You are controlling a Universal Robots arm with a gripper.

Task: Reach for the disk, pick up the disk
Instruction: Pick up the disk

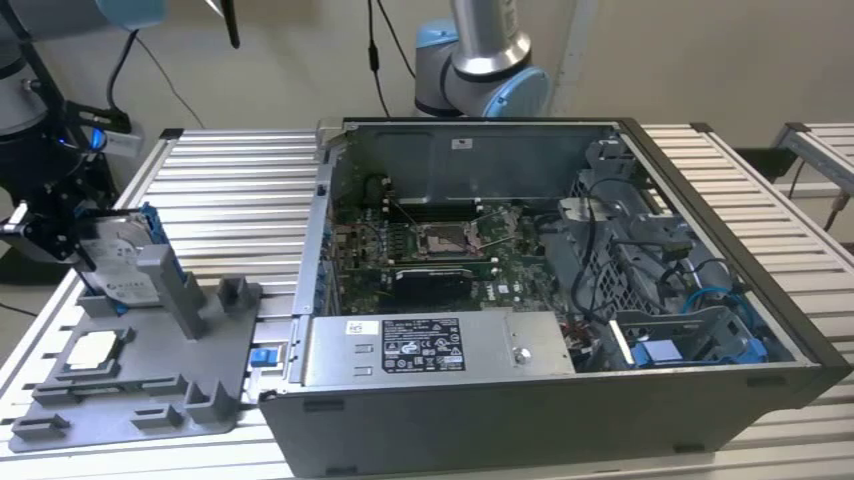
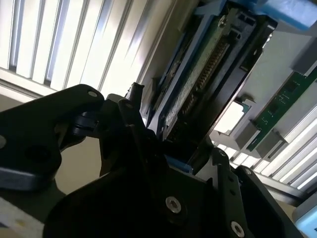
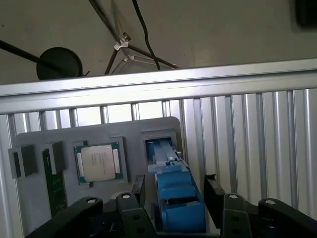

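1. The disk: flat silver-grey metal slab, white label, blue plastic rails; it stands on edge in the moulded grey fixture on the ribbed aluminium table, at the exterior view's left.
2. The matte black gripper straddles the disk's blue edge; jaws spread, one finger each side, a gap showing beside one.

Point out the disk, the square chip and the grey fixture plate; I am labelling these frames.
disk [image 3: 176, 198]: first wrist view, on the blue rail along its edge.
square chip [image 3: 97, 162]: first wrist view, middle of its metal lid.
grey fixture plate [image 3: 133, 134]: first wrist view, bare surface between chip and disk.
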